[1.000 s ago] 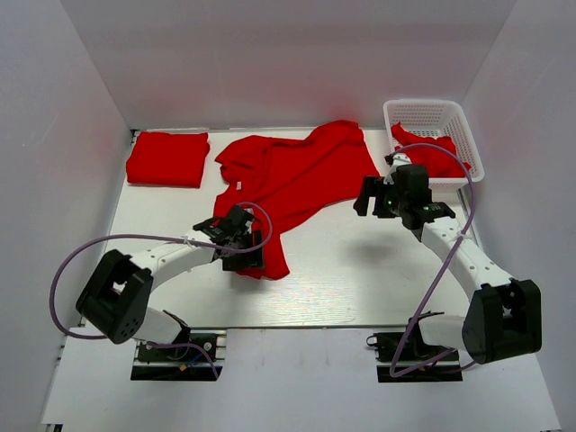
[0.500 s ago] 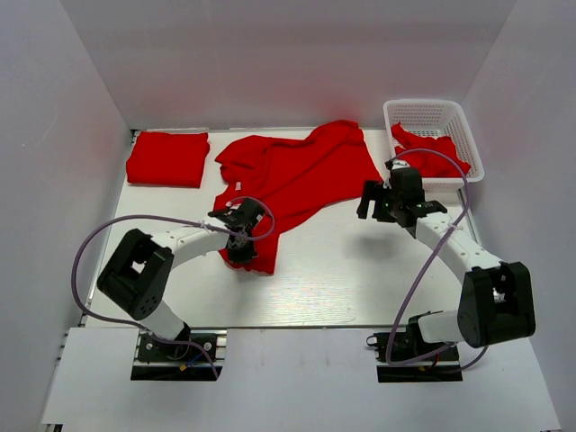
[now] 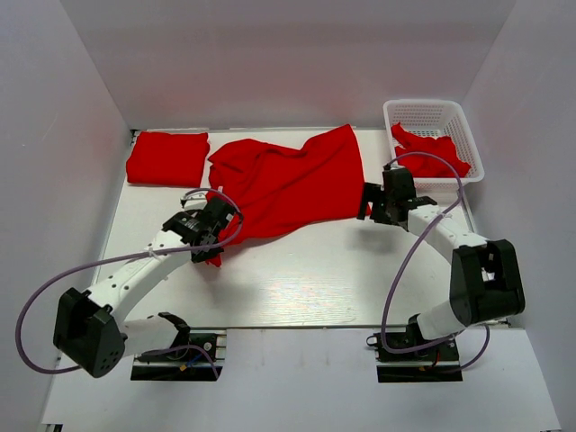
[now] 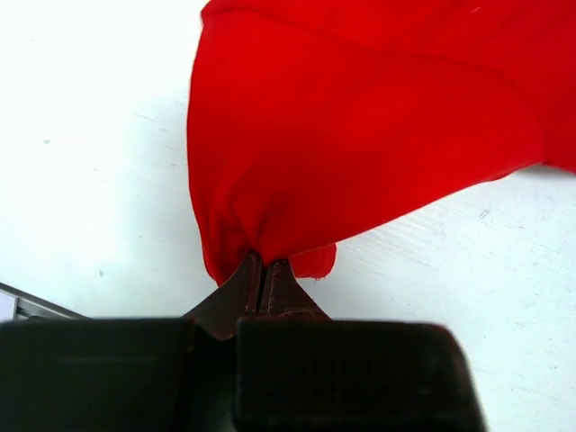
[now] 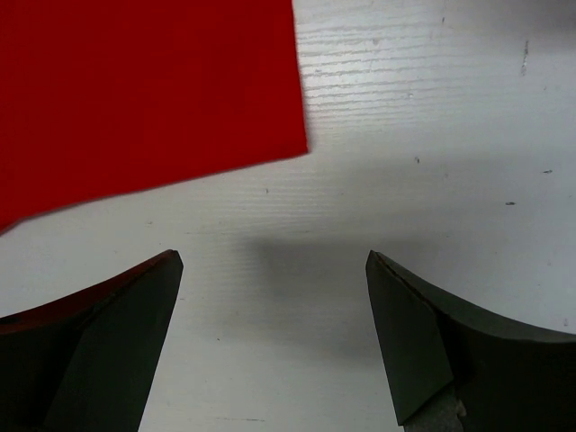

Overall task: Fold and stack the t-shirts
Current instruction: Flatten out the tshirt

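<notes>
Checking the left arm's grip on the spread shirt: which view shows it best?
The left wrist view: the left gripper has its jaws shut on a bunched corner of the spread t-shirt. In the top view the gripper hides that pinch; the right wrist view shows only another shirt corner.

A white worktop [image 3: 315,279] with a faint painted wood grain fills the middle of the scene. Three plain white panels box it in: a back wall [image 3: 288,63] on the far side, and a left wall [image 3: 54,144] and right wall [image 3: 540,117] that slant outward toward the near side. A lower white ledge [image 3: 297,387] runs along the near edge, and the bright, even light leaves only soft grey shadows on the surface.
</notes>
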Controlling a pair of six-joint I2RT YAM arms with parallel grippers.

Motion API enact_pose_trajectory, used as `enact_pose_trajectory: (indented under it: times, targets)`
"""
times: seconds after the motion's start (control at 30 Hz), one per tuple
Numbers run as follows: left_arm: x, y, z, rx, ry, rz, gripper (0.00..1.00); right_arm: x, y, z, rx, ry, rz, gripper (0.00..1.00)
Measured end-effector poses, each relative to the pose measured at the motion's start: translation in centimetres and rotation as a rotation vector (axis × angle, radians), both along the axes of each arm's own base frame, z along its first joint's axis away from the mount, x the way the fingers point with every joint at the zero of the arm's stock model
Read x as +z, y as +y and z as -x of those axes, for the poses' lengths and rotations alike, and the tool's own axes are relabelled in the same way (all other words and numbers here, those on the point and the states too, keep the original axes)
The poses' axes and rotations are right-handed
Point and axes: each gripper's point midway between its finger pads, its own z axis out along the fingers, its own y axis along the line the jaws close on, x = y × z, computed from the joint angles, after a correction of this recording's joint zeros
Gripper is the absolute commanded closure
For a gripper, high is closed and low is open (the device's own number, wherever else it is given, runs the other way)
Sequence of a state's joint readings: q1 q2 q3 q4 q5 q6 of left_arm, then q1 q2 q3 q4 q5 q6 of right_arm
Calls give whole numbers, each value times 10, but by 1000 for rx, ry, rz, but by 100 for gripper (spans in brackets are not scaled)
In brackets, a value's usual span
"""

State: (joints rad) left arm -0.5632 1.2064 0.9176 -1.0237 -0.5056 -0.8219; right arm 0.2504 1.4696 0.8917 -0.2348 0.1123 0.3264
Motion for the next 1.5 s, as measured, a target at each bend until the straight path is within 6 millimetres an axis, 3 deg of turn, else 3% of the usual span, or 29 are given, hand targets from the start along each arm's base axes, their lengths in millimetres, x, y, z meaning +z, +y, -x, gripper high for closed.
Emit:
enact_pose_trajectory:
  times: [0.2, 0.4, 0.6, 0.97, 1.03, 1.07, 1.13, 1.17, 1.2, 1.37, 1.5]
  targets:
    - [2, 1, 0, -26, 1, -7, 100, -19, 9, 5, 29, 54, 9, 17]
    - [-3, -1, 0, -40, 23, -15, 100, -29, 18, 4, 58, 66, 17, 32]
    - [-3, 0, 0, -48, 27, -20, 100, -52, 20, -3, 63, 100, 47, 32]
    - [-3, 1, 0, -47, 26, -25, 100, -54, 25, -46, 34, 18, 70, 32]
    - [-3, 1, 0, -47, 27, -26, 100, -54, 25, -53, 25, 6, 75, 39]
    - [-4, 1, 0, -47, 28, -26, 100, -54, 25, -57, 23, -2, 79, 53]
    - [-4, 1, 1, -46, 29, -28, 100, -53, 25, -61, 19, -19, 82, 70]
    - [-4, 1, 0, -46, 29, -28, 100, -52, 25, -63, 18, -26, 80, 88]
    - [-4, 1, 0, -46, 31, -29, 100, -51, 26, -65, 14, -31, 75, 100]
    - [-2, 2, -1, -44, 44, -48, 100, -35, 33, -77, 30, -64, 54, 100]
    - [26, -5, -17, -57, -26, -29, 100, -12, 31, -71, 47, -80, 59, 100]
